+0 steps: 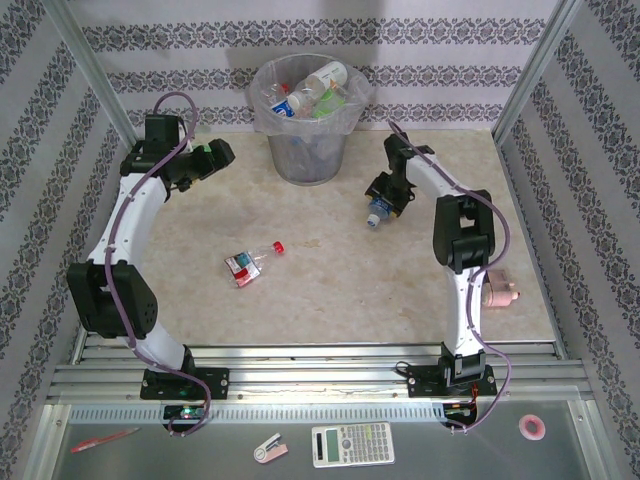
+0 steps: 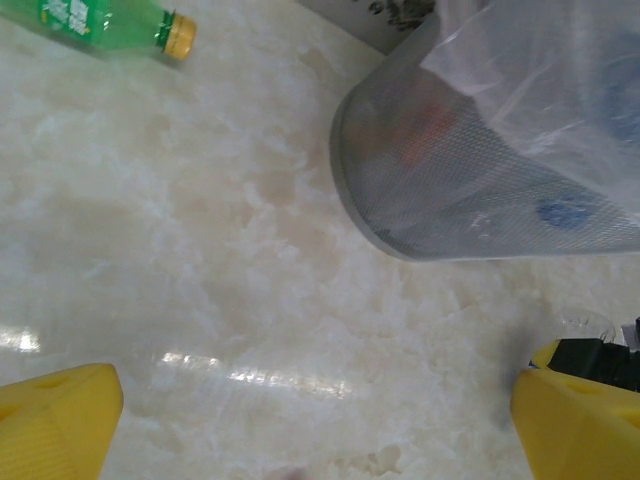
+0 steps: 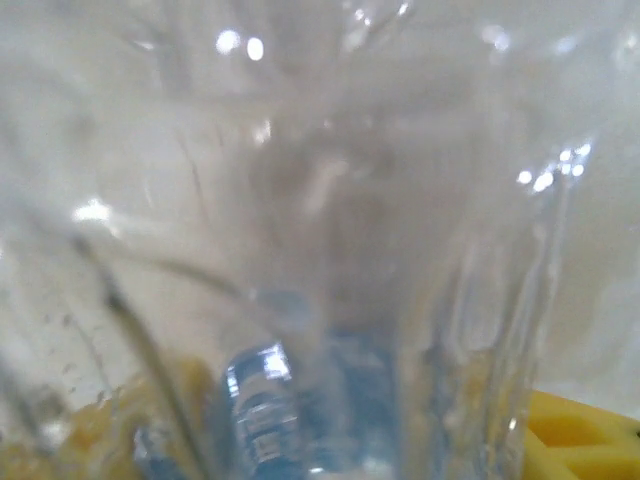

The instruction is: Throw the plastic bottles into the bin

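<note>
The grey mesh bin (image 1: pixel 308 150), lined with a clear bag, stands at the back of the table with several plastic bottles (image 1: pixel 312 88) inside. In the left wrist view the bin (image 2: pixel 470 190) is close ahead on the right. My right gripper (image 1: pixel 381 207) is down on the table right of the bin, closing round a clear bottle with a blue cap (image 1: pixel 375 219); that bottle (image 3: pixel 330 250) sits blurred between the yellow fingers (image 3: pixel 585 440). My left gripper (image 1: pixel 220 155) hovers left of the bin, open and empty (image 2: pixel 315 430). A green bottle (image 2: pixel 95 18) lies ahead of it.
A clear bottle with a red cap and red label (image 1: pixel 251 263) lies mid-table. Another pinkish bottle (image 1: pixel 498 291) lies behind the right arm near the right wall. Patterned walls close in the table on three sides.
</note>
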Motion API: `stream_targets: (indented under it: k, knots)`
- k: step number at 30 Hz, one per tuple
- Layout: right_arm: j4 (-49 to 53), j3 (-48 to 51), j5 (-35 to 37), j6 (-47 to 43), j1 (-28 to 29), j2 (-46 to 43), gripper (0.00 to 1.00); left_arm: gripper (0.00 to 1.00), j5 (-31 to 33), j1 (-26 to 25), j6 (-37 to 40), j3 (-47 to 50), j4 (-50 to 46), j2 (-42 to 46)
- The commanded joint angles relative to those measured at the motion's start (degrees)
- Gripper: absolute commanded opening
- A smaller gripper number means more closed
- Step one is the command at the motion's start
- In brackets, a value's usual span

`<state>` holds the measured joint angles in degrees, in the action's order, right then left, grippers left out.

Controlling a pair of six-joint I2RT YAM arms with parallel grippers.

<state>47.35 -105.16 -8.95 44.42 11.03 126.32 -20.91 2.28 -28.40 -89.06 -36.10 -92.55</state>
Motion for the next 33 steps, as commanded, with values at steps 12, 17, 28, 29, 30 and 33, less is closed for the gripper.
stream_targets:
  k: [12,17,28,29,30,33]
  knots:
    - [-54.51,-0.99,7.19,-7.37,6.45,-31.31,0.6,1.0,-2.79,0.62,0.89,-0.4,5.3,3.08]
    - [-66.65,-4.58,6.8,-6.73,7.23,-31.14,0.6,1.0,-2.31,1.04,0.47,0.39,5.15,3.56]
    - [-58.59,-30.93,3.18,-8.14,9.14,-12.12,0.66,1.0,-1.52,2.49,-1.44,4.79,5.49,4.83]
    - [-55.5,-38.61,2.59,-8.37,9.39,-6.48,0.72,1.0,-1.73,2.51,-1.85,5.34,5.77,4.84]
    - [-50.79,-48.8,2.44,-8.15,9.45,0.56,0.75,1.0,-2.16,2.62,-2.49,5.91,6.29,4.68]
    - [-45.91,-72.2,4.22,-5.69,9.19,19.38,0.98,1.0,-5.19,2.56,-5.59,8.34,8.58,4.4]
